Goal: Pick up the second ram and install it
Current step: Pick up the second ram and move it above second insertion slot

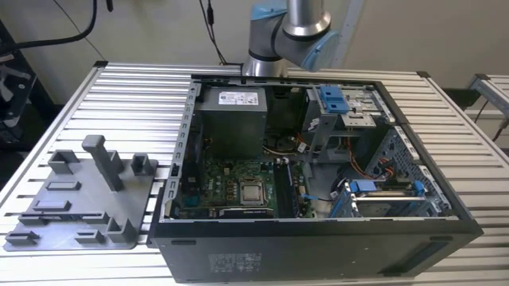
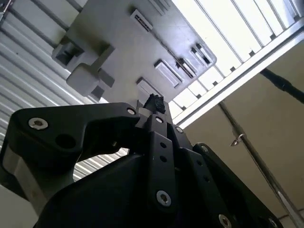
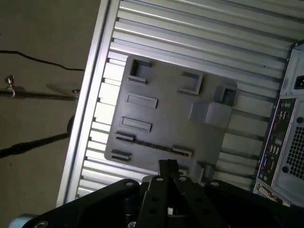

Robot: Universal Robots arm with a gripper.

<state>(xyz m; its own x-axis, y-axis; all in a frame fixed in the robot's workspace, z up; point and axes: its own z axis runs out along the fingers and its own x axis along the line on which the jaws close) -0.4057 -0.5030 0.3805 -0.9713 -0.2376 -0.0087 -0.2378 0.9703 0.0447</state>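
Claw (image 3: 168, 165) is clenched, tips pressed together with nothing between them. It hangs over the grey holder plate (image 3: 166, 111). The second ram (image 3: 153, 145) sits on edge in its plate slots, a thin dark strip just beyond the fingertips and clear of them. The plate lies flat on a ribbed aluminium slat table (image 3: 190, 28). An open PC case (image 3: 289, 142) is on the same table off to one side of the claw, rear ports showing. On the opposite side, past the table edge, is bare brownish floor (image 3: 42, 142) with a black cable (image 3: 38, 61) across it. In the exterior view, the arm (image 1: 290, 27) stands behind the case against a pale wall (image 1: 159, 30).
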